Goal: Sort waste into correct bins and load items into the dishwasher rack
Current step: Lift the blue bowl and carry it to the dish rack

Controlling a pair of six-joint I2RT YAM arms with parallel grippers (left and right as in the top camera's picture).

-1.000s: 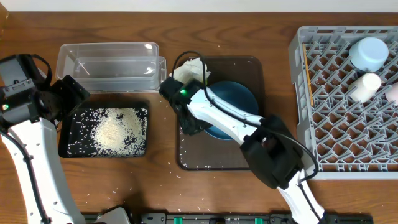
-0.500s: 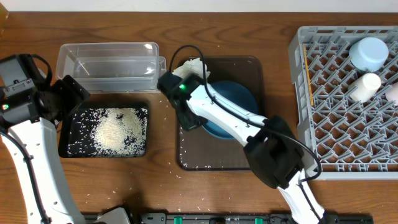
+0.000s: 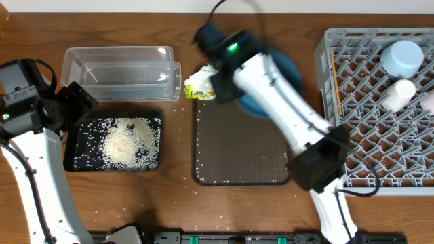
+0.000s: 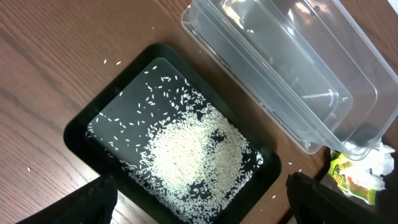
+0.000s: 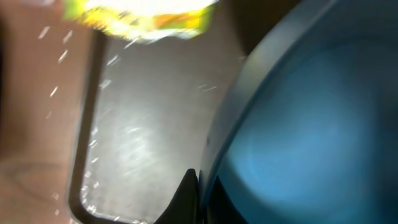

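Note:
My right gripper point(image 5: 200, 190) is shut on the rim of the large dark-blue bowl point(image 5: 298, 124), one finger inside and one outside. The bowl point(image 3: 283, 68) hangs tilted above the back edge of the brown tray point(image 3: 241, 146). The crumpled tissue with the yellow-green wrapper point(image 3: 201, 85) lies at the tray's back left corner, next to the clear tub point(image 3: 122, 71). Rice point(image 4: 189, 155) is heaped in the black tray point(image 4: 84, 134). My left gripper point(image 4: 205, 211) hovers open over that tray's back edge, holding nothing. The grey rack point(image 3: 366, 156) stands at the right.
In the rack's back right corner are a small light-blue bowl point(image 3: 402, 58), a white cup point(image 3: 399, 93) and a pink cup point(image 3: 428, 102). Loose rice grains dot the wood around the black tray and the brown tray's edges.
My right gripper shut on the dark-blue bowl's rim and lifted it up and back off the brown tray. The tissue and wrapper now lie uncovered. The left arm stayed still.

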